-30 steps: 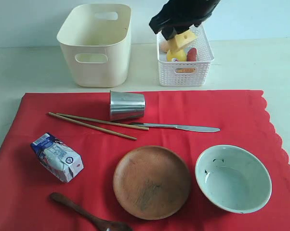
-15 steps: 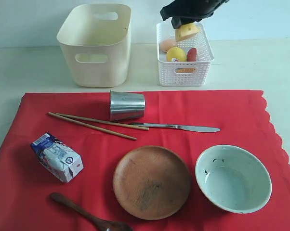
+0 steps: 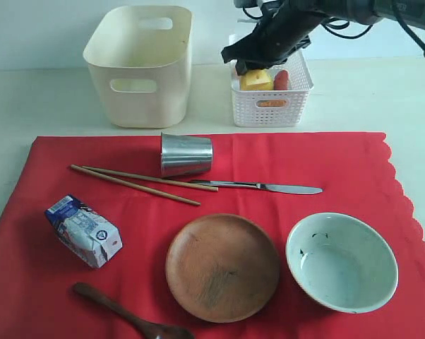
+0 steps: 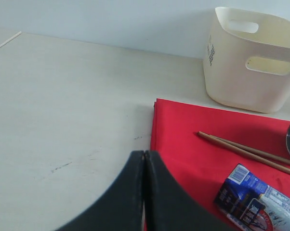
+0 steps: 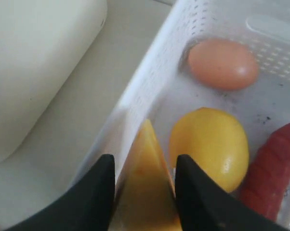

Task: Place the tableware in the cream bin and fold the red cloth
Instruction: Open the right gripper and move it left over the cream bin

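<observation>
steel tumbler is lying sideways on the red cloth right in front of the cream bin, axis running along its front; right gripper is hanging beside the bin, clamping a cheese wedge; left gripper is sitting closed

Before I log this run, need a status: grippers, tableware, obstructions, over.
Left gripper shut, empty. Right gripper shut on cheese wedge at white basket. Tumbler, chopsticks, knife, plate, bowl, spoon all on red cloth. Milk carton on cloth, hindering folding.
</observation>
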Robot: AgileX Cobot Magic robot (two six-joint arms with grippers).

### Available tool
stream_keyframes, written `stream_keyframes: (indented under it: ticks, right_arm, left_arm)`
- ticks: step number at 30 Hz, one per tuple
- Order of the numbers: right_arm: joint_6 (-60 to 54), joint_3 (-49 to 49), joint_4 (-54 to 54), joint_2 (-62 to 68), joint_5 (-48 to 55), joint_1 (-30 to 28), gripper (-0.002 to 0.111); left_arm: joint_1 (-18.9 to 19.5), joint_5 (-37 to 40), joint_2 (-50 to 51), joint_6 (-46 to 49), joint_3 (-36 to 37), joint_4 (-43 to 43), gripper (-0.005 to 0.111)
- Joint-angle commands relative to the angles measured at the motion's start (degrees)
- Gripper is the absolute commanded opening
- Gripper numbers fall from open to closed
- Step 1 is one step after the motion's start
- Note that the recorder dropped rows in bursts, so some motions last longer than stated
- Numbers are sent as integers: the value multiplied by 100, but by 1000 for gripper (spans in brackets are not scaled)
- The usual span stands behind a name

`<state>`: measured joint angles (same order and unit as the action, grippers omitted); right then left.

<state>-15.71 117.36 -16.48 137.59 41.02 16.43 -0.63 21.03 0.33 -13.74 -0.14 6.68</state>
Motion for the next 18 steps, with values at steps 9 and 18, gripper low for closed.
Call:
stream_keyframes:
  ticks: [9, 18]
  right_arm:
    - [-79, 82, -70, -148, -48, -20, 76]
    - [-69, 82, 9, -733, 388, -20, 76]
  left_arm:
    - [11, -39, -33, -5, 14, 20, 0]
    - [11, -39, -33, -5, 14, 20, 0]
